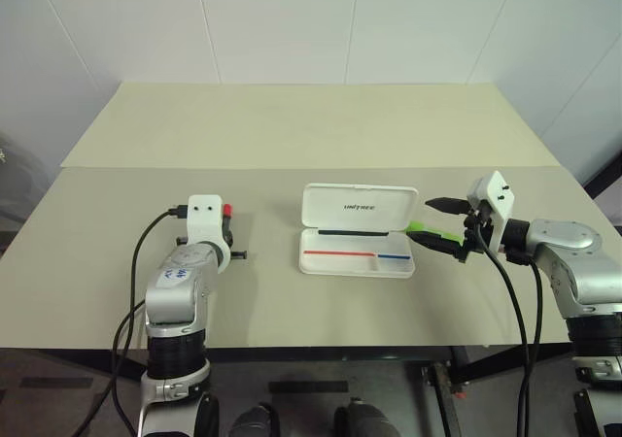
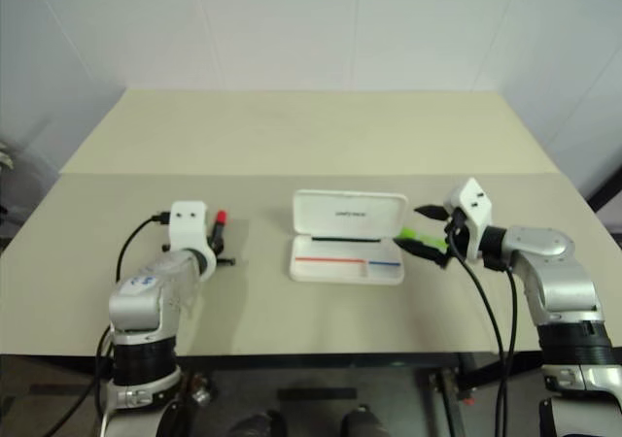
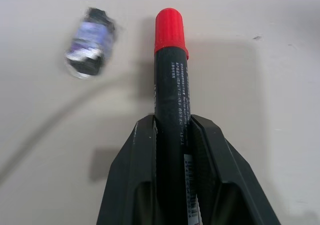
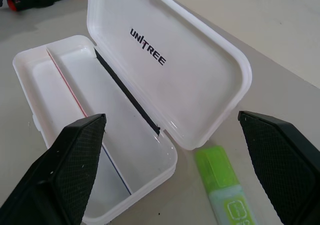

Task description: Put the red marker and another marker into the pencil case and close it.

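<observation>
The red marker (image 3: 170, 85), a black barrel with a red cap, lies on the table left of the pencil case. My left gripper (image 3: 172, 122) is shut on its barrel, the red cap (image 1: 227, 210) sticking out past the fingers. The white pencil case (image 1: 358, 208) lies open mid-table with its lid tilted back. A thin red-and-blue line runs along the divider in its tray. The lime-green marker (image 4: 222, 185) rests on the table against the case's right end. My right gripper (image 1: 442, 223) hangs open just above that marker, one finger on each side of it.
A small dark plug (image 3: 90, 42) and its cable hang near the left wrist. A second table (image 1: 311, 117) butts against the far edge. The near table edge (image 1: 321, 345) runs just in front of both arms.
</observation>
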